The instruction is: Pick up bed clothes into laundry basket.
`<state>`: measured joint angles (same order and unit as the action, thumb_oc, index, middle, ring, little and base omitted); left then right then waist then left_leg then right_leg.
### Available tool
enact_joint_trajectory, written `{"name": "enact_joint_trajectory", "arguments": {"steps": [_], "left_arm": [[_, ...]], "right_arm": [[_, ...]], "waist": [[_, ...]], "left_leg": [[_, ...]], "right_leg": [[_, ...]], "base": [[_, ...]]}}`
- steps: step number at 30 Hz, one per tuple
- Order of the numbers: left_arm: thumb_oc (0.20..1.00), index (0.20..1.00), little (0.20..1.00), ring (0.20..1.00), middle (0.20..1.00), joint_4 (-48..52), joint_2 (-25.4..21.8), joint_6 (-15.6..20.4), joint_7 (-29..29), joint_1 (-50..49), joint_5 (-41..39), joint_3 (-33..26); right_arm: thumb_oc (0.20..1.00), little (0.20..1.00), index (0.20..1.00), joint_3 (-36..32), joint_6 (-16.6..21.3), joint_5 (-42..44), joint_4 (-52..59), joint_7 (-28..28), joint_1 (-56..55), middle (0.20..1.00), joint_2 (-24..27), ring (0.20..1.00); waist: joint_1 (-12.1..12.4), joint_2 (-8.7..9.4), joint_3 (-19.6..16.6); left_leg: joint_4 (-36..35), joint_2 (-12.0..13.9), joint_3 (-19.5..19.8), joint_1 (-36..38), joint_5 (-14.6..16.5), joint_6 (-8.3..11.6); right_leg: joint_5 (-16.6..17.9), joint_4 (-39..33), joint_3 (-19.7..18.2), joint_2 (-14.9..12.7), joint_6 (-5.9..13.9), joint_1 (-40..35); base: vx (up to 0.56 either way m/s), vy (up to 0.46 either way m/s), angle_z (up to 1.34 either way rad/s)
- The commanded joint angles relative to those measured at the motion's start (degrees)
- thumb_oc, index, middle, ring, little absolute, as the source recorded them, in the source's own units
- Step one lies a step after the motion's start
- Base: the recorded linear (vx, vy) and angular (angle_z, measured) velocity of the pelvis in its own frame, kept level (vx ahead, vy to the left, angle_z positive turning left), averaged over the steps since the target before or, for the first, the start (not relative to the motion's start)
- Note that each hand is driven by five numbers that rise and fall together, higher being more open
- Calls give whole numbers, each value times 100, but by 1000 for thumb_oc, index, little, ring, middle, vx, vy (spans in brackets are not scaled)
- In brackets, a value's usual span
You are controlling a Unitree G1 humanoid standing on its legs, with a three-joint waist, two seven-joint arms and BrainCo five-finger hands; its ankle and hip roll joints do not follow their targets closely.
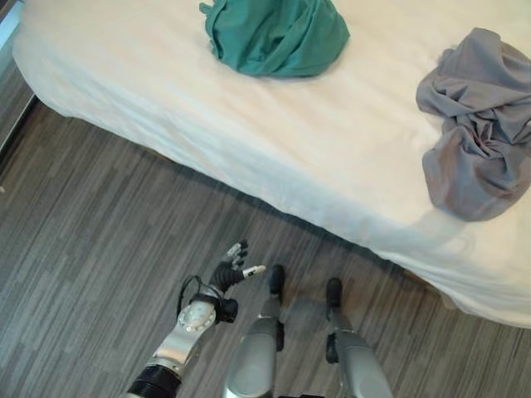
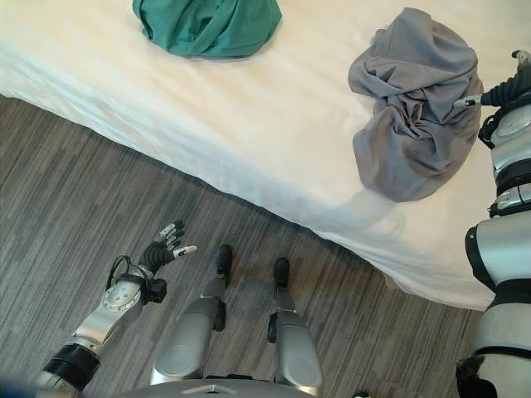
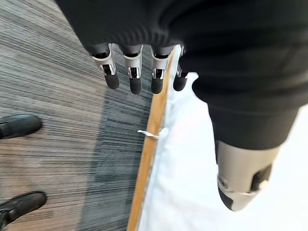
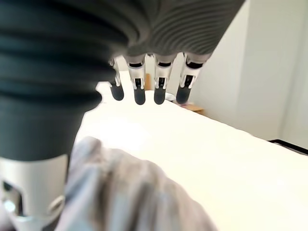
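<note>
Right hand [image 2: 503, 89] is spread beside the grey garment [image 2: 415, 108] on the bed [image 2: 274, 157]; I should lower it onto the bunched middle and close firmly

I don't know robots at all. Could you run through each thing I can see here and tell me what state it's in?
Green cloth: bunched in a heap on the bed, untouched.
Grey cloth: crumpled in a heap near the bed's edge, not held.
Bed: covered with a smooth white sheet.
Left hand: open, over the floor, holding nothing.
Right hand: open, beside the grey cloth, fingers straight.
</note>
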<state>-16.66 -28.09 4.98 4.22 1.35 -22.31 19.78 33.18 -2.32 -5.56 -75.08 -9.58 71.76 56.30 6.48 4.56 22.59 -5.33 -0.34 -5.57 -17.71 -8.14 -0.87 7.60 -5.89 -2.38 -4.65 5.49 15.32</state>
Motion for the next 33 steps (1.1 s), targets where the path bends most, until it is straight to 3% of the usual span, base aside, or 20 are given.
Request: {"name": "enact_joint_trajectory", "arguments": {"steps": [1,11,19,20,23,27,30,32,33], "left_arm": [[1000,1000,1000,1000,1000,148,23,284,31,-97,-53,19],[1000,1000,1000,1000,1000,156,69,306,73,7,-74,125],[1000,1000,1000,1000,1000,-22,198,371,125,175,-44,223],[1000,1000,1000,1000,1000,-19,206,389,140,195,-58,213],[1000,1000,1000,1000,1000,169,171,428,208,202,-34,0],[1000,1000,1000,1000,1000,611,-202,487,358,469,184,-511],[1000,1000,1000,1000,1000,797,-594,567,441,828,283,-794],[1000,1000,1000,1000,1000,1070,-1136,680,658,1604,278,-1109],[1000,1000,1000,1000,1000,1068,-1143,680,659,1618,276,-1096]], "right_arm": [[1000,1000,1000,457,43,240,38,-146,238,1000,325,1000],[1000,1000,1000,393,99,175,157,-177,-1,1000,-124,1000],[1000,1000,1000,717,257,-188,863,-150,-142,1000,-320,1000],[200,200,200,748,293,-172,1027,-82,-208,200,-350,200],[200,200,200,697,379,-169,2070,64,-743,200,-407,200],[200,200,200,-106,408,-231,3627,211,-2267,200,-488,200],[200,200,200,-512,438,-247,3902,322,-3021,200,-553,200],[200,200,200,-933,407,-300,4130,512,-4023,200,-867,200],[200,200,200,-959,403,-305,4144,515,-4041,200,-868,200]], "waist": [[15,-106,-138],[71,-198,47],[114,-268,130],[116,-254,133],[49,-201,139],[-51,-174,103],[-94,-213,58],[-159,-278,-17],[-148,-273,-17]], "left_leg": [[33,262,486,44,42,454],[33,267,494,-147,-42,460],[33,261,523,-411,-127,519],[33,265,516,-391,-117,519],[33,278,485,-313,-73,512],[33,291,457,-192,6,506],[33,282,468,-138,40,508],[33,280,508,-37,97,516],[33,279,509,-56,69,516]], "right_leg": [[-13,223,205,-298,416,-188],[87,200,213,-268,410,38],[157,115,267,-237,430,217],[154,112,260,-233,438,196],[138,127,250,-226,455,135],[97,151,279,-247,466,53],[55,159,326,-263,473,-4],[-32,161,397,-289,480,-123],[-9,156,396,-290,479,-107]], "base": [[-19,-9,-11],[-16,-13,-5],[3,0,-2],[38,-8,-4],[23,-4,-1],[26,12,0],[43,9,-4],[57,-1,-2],[55,-12,3]]}}
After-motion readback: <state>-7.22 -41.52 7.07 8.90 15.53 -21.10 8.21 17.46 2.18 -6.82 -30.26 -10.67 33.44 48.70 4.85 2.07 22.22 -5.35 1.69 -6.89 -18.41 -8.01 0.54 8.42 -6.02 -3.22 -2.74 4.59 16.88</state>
